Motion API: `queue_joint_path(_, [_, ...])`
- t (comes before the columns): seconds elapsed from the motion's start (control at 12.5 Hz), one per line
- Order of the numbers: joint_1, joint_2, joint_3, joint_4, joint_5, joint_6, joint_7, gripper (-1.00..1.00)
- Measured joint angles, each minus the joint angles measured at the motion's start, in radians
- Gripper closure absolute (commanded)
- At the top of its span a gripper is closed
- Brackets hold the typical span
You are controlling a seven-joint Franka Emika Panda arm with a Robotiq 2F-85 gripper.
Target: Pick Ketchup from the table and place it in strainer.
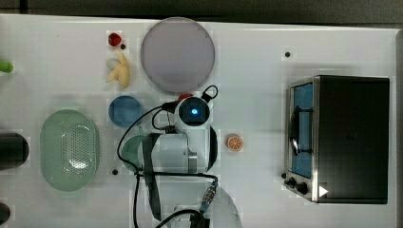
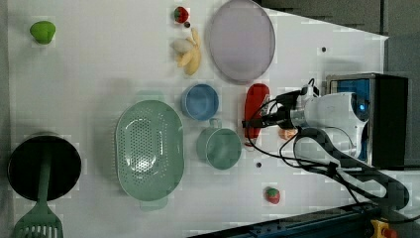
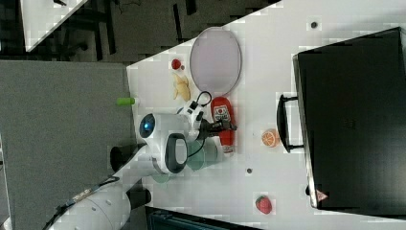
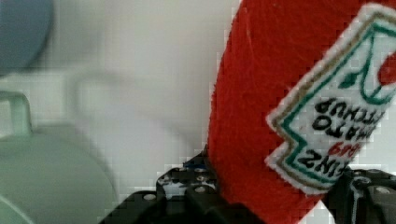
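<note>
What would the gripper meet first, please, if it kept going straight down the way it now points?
The Ketchup: the gripper already straddles it, fingers on either side, apparently touching. Below it lies only the table.

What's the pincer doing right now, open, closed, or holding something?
Pincer: fingers on either side of the ketchup bottle, which lies on the table; a firm grip cannot be told.

A round grey-lilac plate [image 1: 177, 53] lies near the far edge of the white table [image 1: 256, 71] in the top view. At the top view's left of it are a peeled yellow banana [image 1: 119, 71] and a small red strawberry [image 1: 114, 39]. A round blue bowl [image 1: 124, 110] stands below the banana. A teal-green cup with a handle [image 2: 219, 146] stands near it. An orange slice [image 1: 234, 142] lies between the cup and a black toaster oven with a silver front [image 1: 344, 137]. A second strawberry [image 2: 272, 195] lies apart. A black pot [image 2: 43, 167] holds a green slotted spatula [image 2: 38, 218].
</note>
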Motion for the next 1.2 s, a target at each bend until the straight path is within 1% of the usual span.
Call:
queue_joint_path(0.08, [0.002,-0.021,-0.004,0.0,0.003,-0.02,0.0,-0.21])
queue_joint_path(0.24, [-0.001,-0.109,-0.005,0.002,-0.001,-0.12,0.0,-0.21])
queue_joint_path(0.4, [-0.002,-0.244,-0.004,0.018,-0.012,-0.291,0.0,-0.21])
queue_joint_path(0.48, [-0.003,-0.315,0.005,0.043,-0.012,-0.396,0.0,-0.21])
queue_joint_path(0.56, [-0.006,-0.375,0.022,0.08,-0.012,-0.462,0.0,-0.21])
queue_joint_path(0.72, [-0.002,-0.466,0.061,0.164,-0.005,-0.521,0.008,-0.21])
queue_joint_path(0.8, [-0.001,-0.493,0.087,0.213,0.001,-0.543,0.027,-0.21])
queue_joint_path(0.96, [-0.004,-0.524,0.161,0.27,0.006,-0.553,0.118,-0.21])
queue_joint_path(1.04, [-0.001,-0.525,0.208,0.273,0.006,-0.562,0.192,-0.21])
queue_joint_path(1.2, [0.027,-0.487,0.299,0.266,0.002,-0.563,0.365,-0.21])
